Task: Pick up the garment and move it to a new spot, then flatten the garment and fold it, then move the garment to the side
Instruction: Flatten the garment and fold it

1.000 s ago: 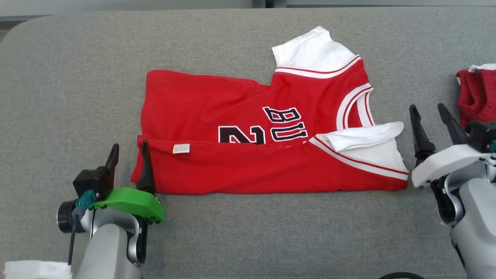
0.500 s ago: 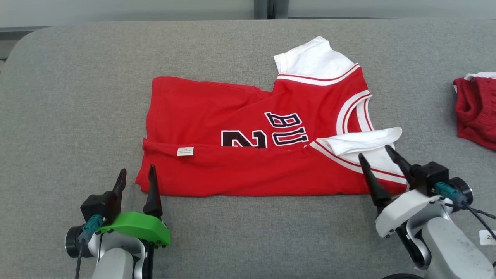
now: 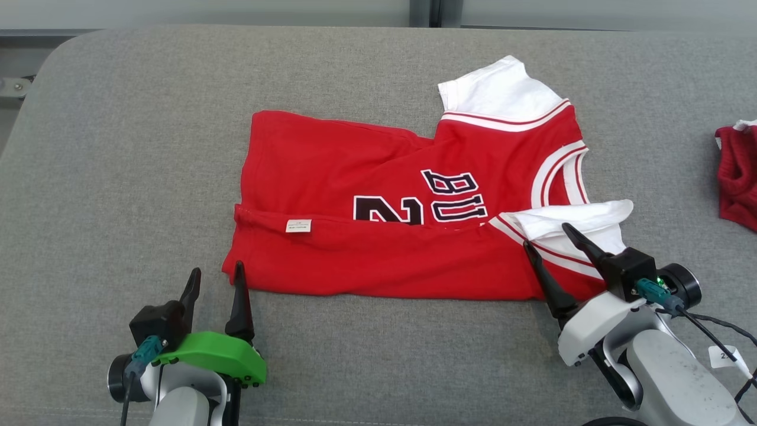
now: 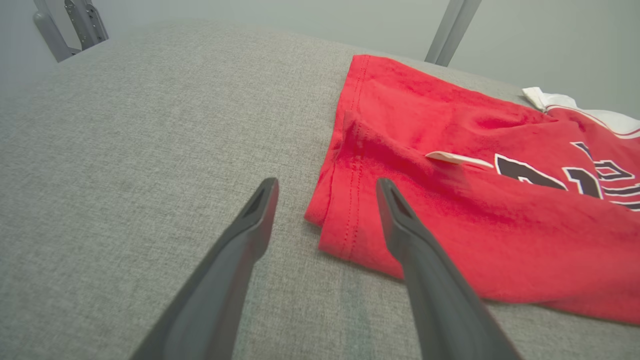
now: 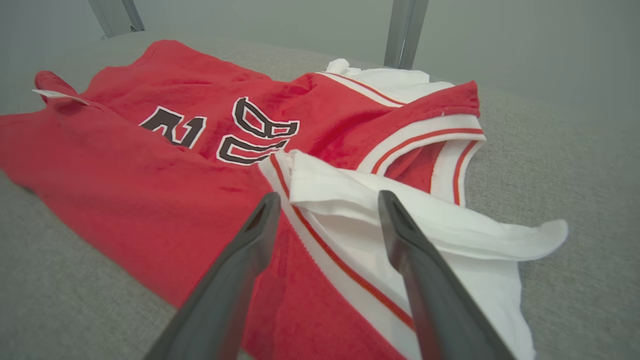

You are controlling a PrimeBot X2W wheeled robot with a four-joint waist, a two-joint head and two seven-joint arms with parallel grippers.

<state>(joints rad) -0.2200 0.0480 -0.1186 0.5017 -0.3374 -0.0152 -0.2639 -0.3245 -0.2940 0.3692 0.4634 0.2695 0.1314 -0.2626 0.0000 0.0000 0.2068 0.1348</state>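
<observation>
1. Our left hand, fingers spread, sits at the near hem corner of the red jersey.
2. Our right hand, likewise spread, hovers over the folded white sleeve.
3. The jersey lies partly folded mid-worktop — a darker red garment lies at the right edge.

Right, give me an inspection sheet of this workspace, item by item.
Surface: grey fabric tabletop, smooth.
Job's things: red jersey with white sleeves lies flat, near long edge folded over, white label showing.
Clutter: dark red knitted cloth at the right edge; small white paper tag near the right arm.
Grippers: left gripper open, fingers at the jersey's hem corner; right gripper open, fingers over the near white sleeve.
Cables: black cables at the right wrist.
Surroundings: pale wall, grey metal post.
</observation>
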